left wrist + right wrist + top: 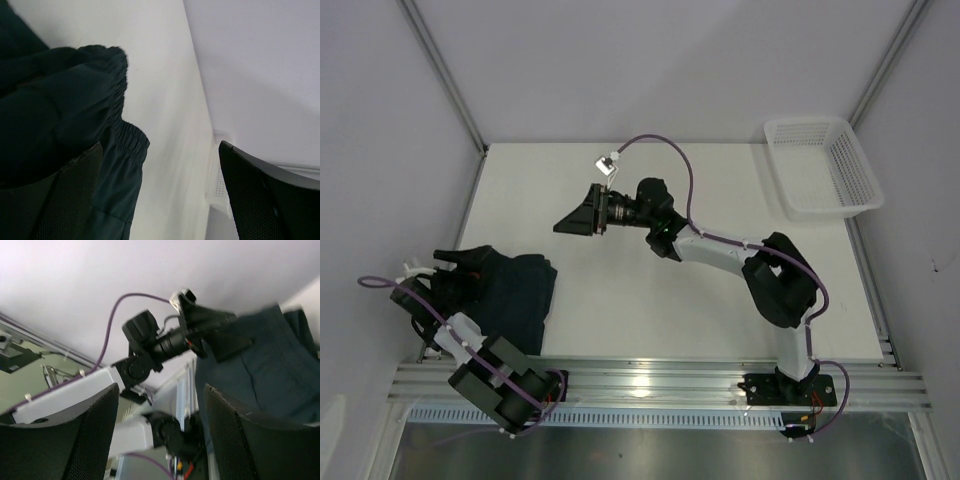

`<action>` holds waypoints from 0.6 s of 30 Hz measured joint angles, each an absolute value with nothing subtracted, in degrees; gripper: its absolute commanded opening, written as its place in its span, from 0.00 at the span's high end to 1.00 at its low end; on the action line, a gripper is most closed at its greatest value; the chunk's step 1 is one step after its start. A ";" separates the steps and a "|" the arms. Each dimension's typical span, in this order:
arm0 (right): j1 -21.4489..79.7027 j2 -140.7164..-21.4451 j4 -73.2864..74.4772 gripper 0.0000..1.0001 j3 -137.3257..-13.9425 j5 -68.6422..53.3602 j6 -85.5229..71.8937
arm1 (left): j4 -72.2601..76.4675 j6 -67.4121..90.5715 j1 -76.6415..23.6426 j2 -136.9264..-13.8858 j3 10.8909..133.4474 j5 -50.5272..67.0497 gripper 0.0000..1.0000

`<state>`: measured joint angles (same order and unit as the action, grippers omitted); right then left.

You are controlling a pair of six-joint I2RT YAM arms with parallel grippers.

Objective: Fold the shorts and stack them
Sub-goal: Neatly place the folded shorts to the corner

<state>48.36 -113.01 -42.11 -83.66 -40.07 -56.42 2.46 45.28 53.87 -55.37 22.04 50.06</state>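
Shorts [510, 295]: dark heap on worktop [650, 310], well apart from basket [860, 180]; left claw [155, 170] gaping beyond it, right claw [572, 212] open, empty, nearer basket; hazard: a pinch through bunched layers may drag the heap.

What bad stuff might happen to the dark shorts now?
The dark shorts lie bunched right by the left edge of the table, so a sideways tug might drag them off. The left gripper hangs open over several rumpled layers; it may pinch too many and make a messy fold. The right gripper is open and empty out at mid-table, too far off to hold the cloth steady.
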 measured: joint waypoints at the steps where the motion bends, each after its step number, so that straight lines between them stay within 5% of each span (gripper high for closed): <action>1: 48.56 -113.01 -42.44 0.29 -82.24 -40.25 -56.45 | 6.87 47.11 55.18 -55.66 19.70 50.98 0.01; 11: 48.31 -113.03 -42.89 0.27 -73.84 -41.10 -56.34 | 27.83 56.55 58.15 -68.01 11.29 55.02 0.01; 18: 47.37 -111.07 -37.34 0.19 -73.93 -41.15 -51.42 | 14.02 50.74 58.11 -54.83 18.37 52.71 0.01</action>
